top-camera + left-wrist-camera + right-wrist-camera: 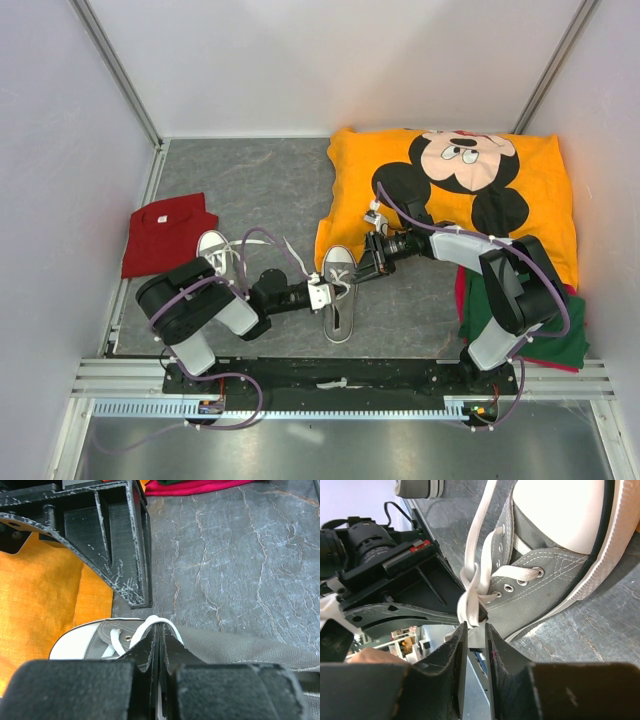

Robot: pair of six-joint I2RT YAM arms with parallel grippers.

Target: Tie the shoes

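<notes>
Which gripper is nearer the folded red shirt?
Left. The left gripper has a lace of the middle shoe looped around its fingers, with the red shirt off to its left. The right gripper is at that shoe's toe end, farther right.

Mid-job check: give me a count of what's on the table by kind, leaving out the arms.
Grey sneakers: 2, one at the centre, one further left
Garments: 4, the red shirt, the orange Mickey Mouse shirt, the green garment, the pink garment
Total: 6
</notes>
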